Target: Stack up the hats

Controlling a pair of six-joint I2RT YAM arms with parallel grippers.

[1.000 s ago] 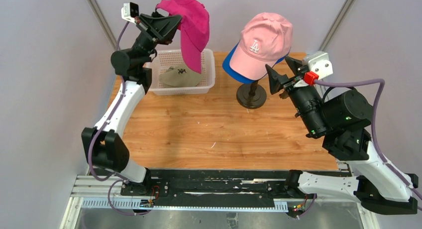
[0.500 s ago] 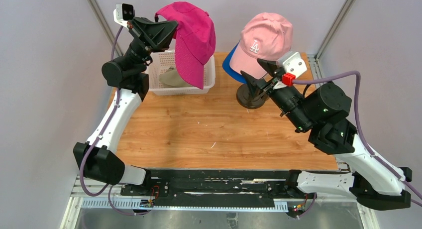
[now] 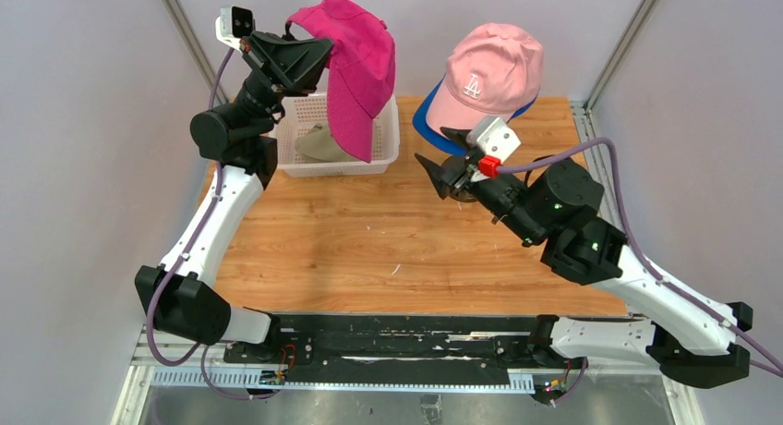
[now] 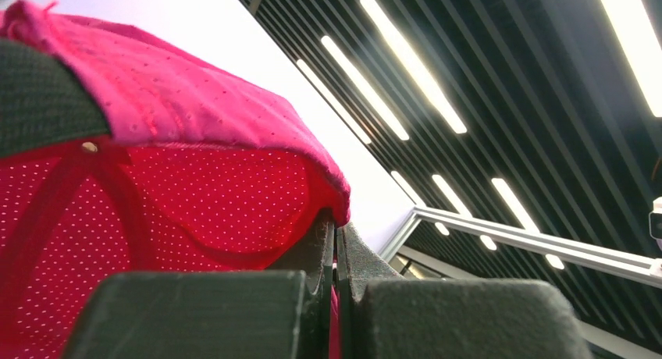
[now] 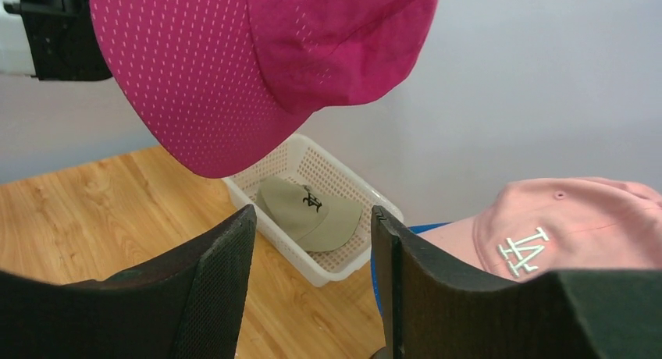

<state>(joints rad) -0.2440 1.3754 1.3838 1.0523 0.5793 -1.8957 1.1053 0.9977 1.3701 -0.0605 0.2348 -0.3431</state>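
My left gripper (image 3: 312,52) is shut on the rim of the magenta cap (image 3: 362,60) and holds it high above the basket. The left wrist view shows the jaws (image 4: 337,232) pinching the cap's edge (image 4: 195,133). The pink cap (image 3: 489,72) sits on the royal blue cap (image 3: 428,122) on the stand at the back. The khaki cap (image 3: 320,145) lies in the basket. My right gripper (image 3: 431,145) is open and empty, in front of the stand. Its wrist view (image 5: 312,212) shows the magenta cap (image 5: 258,62), khaki cap (image 5: 308,211) and pink cap (image 5: 578,226). The black cap is hidden.
The white perforated basket (image 3: 388,143) stands at the back left of the wooden table (image 3: 369,240); it also shows in the right wrist view (image 5: 351,259). The stand's base is hidden behind my right gripper. Grey walls and frame posts close the back.
My right arm has swung left and down, from right of the stand to in front of it. My left arm lifted the magenta cap slightly, then held still.
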